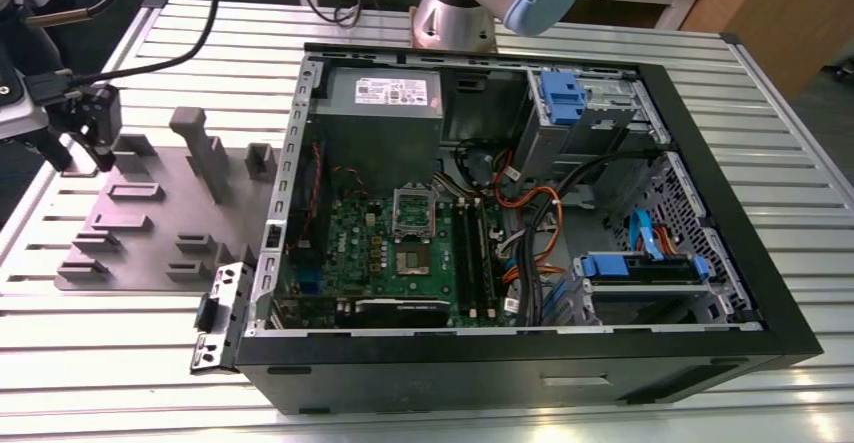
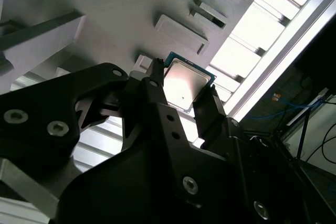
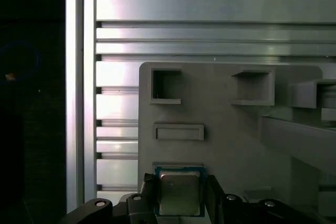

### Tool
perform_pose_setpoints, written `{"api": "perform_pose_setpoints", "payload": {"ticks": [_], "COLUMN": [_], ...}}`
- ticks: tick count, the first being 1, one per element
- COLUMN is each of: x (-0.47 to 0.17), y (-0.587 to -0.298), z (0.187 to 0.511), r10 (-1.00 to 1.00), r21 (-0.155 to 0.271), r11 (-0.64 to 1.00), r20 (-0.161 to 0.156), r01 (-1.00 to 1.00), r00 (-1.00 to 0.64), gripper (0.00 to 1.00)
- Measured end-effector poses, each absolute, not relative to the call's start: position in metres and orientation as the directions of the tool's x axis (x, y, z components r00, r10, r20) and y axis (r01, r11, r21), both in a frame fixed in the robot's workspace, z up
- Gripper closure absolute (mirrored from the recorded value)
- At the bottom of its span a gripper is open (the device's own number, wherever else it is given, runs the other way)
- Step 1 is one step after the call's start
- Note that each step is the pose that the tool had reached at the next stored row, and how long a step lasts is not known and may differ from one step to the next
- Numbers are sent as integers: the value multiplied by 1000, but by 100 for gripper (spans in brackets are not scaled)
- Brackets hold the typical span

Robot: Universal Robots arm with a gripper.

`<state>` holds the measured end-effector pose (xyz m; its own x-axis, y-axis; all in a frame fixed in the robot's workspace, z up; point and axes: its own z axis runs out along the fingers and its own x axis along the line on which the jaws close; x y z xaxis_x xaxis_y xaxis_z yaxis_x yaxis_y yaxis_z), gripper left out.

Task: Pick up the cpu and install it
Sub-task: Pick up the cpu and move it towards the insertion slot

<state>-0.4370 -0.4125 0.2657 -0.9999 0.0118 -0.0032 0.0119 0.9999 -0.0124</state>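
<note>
The cpu (image 3: 180,191) is a small square chip with a silvery top and a green rim. It lies between the two black fingers of my gripper (image 3: 181,198), just over a shallow pocket of the grey fixture plate (image 3: 231,129). In the second wrist view the fingers press against opposite edges of the cpu (image 2: 186,85), so my gripper (image 2: 184,90) is shut on it. In the exterior view my gripper (image 1: 80,158) hangs over the far corner of the plate (image 1: 147,223), at the exterior view's left. The green motherboard (image 1: 400,253) with its silver socket frame (image 1: 414,213) lies inside the open computer case (image 1: 534,363).
The fixture plate carries several raised blocks (image 1: 200,148) and pockets. It rests on a ribbed aluminium table (image 1: 120,363). Inside the case are a grey power supply (image 1: 380,93), blue drive brackets (image 1: 641,268) and loose cables (image 1: 534,213). The arm's base (image 1: 461,18) stands behind the case.
</note>
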Motion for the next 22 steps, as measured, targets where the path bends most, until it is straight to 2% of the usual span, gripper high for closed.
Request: {"api": "perform_pose_setpoints", "payload": {"ticks": [22], "x": [-437], "y": [-413], "z": [277], "r10": [12], "r21": [-10], "r11": [1000], "r20": [-3], "r01": [12], "r00": [-1000], "gripper": [53]}}
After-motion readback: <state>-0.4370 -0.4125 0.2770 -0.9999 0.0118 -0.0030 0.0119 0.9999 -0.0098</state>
